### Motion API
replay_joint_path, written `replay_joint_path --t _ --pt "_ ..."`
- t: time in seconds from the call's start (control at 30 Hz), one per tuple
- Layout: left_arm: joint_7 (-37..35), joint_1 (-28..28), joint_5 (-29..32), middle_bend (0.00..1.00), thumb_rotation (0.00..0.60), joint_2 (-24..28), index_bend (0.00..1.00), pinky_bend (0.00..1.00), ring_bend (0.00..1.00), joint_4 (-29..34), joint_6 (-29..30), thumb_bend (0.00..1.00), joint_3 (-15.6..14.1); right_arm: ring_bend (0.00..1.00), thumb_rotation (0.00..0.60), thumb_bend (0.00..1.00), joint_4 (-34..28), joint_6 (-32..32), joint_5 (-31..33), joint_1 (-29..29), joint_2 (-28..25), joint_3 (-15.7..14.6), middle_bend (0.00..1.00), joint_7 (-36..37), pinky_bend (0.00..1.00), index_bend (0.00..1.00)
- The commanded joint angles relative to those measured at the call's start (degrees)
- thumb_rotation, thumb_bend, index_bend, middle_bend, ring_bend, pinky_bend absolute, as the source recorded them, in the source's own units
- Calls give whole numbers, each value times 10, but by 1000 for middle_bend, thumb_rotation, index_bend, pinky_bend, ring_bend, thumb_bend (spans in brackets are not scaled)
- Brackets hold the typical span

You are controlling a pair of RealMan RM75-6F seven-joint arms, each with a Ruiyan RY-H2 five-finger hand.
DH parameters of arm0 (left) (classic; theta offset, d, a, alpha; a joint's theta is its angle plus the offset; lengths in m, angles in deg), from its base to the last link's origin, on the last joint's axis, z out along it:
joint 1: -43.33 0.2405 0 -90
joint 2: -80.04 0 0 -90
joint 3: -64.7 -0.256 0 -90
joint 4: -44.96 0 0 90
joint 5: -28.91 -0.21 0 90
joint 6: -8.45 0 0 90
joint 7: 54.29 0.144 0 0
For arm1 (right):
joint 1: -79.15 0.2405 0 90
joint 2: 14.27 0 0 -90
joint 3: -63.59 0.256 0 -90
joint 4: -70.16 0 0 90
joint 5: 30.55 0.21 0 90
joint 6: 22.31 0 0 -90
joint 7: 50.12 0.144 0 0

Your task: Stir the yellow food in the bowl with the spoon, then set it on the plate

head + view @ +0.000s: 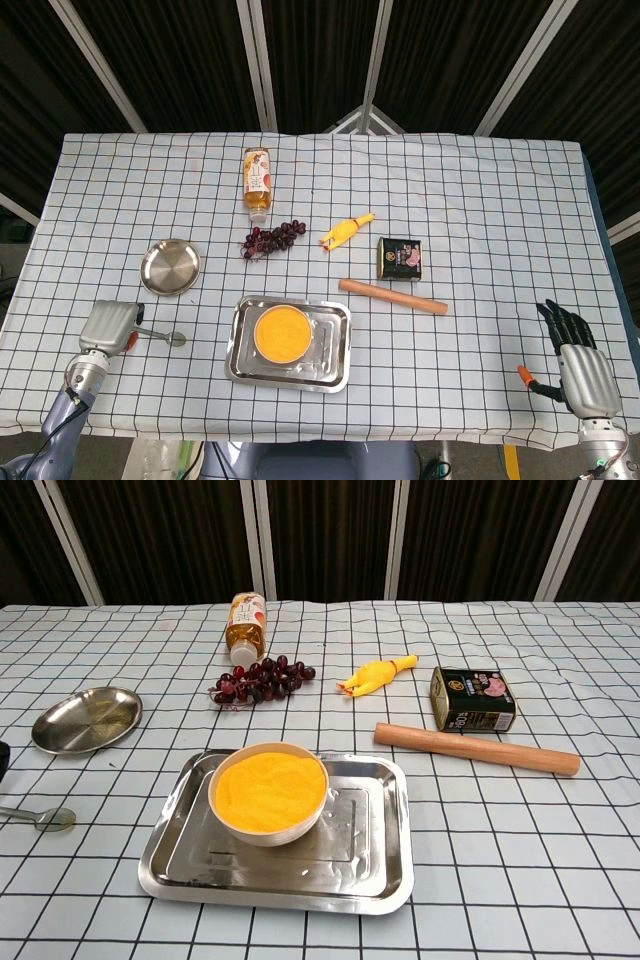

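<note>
Lying flat on the cloth [480, 200], the spoon [160, 335] sits to the left of the tray [338, 340], with its round end toward the tray. The left hand [110, 325] is over the handle end of the spoon. I cannot tell if it holds the spoon or how its fingers are set, since only its back shows.

The bowl [268, 792] of yellow food stands near the middle of the tray. The plate [170, 267] is behind the spoon, up and left of the tray.

Behind the tray lie the grapes [270, 239], a yellow toy chicken [345, 232] and a bottle [258, 180] on its side. A can [399, 258] and a wooden roller [392, 296] are to the right of the tray.

The right hand [578, 362] is far right of the tray, near the cloth's edge. Its fingers are spread and it holds nothing.
</note>
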Motion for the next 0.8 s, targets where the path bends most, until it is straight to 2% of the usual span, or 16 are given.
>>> replay_joint_path --t 0.03,0.8 --pt "6 -4 6 1000 600 -7 506 998 1000 -4 0 470 -3 0 600 317 0 0 0 0 0 0 0 1 0 0" --pt "18 -19 32 1000 600 -25 528 998 1000 -18 3 496 -13 0 600 317 -3 3 4 0 -1 0 0 2 0 0"
